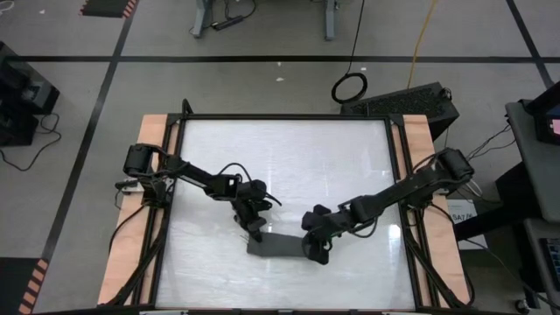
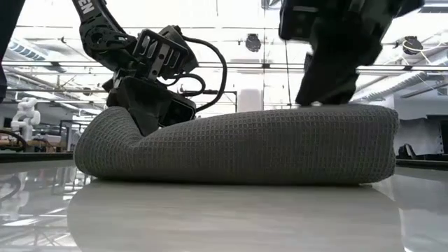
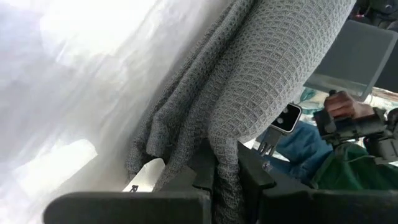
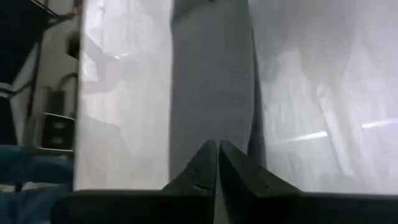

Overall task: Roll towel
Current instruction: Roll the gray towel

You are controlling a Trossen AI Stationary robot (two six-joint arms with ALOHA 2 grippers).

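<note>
The dark grey towel (image 1: 278, 248) lies as a long, narrow bundle near the table's front middle, running left to right. Its underside rests on the white table top (image 1: 280, 166). My left gripper (image 1: 255, 229) is shut on the towel's left end. A small white tag (image 3: 144, 176) shows at the cloth's edge. My right gripper (image 1: 317, 250) is shut over the towel's right end (image 2: 350, 140), its fingertips (image 4: 217, 155) closed together with no cloth between them. My left gripper pinches a bunched fold of several layers (image 3: 225, 174) at the towel's left end between its two fingers. The fingers slant down from the table's far left. That end lies on the table, and so does the rest of the bundle (image 2: 266, 147). My right gripper points steeply down at the top of the towel's right end (image 2: 318, 105); whether its shut tips touch the cloth I cannot tell.
Wooden rails (image 1: 153, 175) run along the table's left and right sides. A black case (image 1: 411, 101) and a cable ring (image 1: 350, 86) lie beyond the far edge. The left wrist view shows a person's hand (image 3: 342, 109) on a handle, off the table.
</note>
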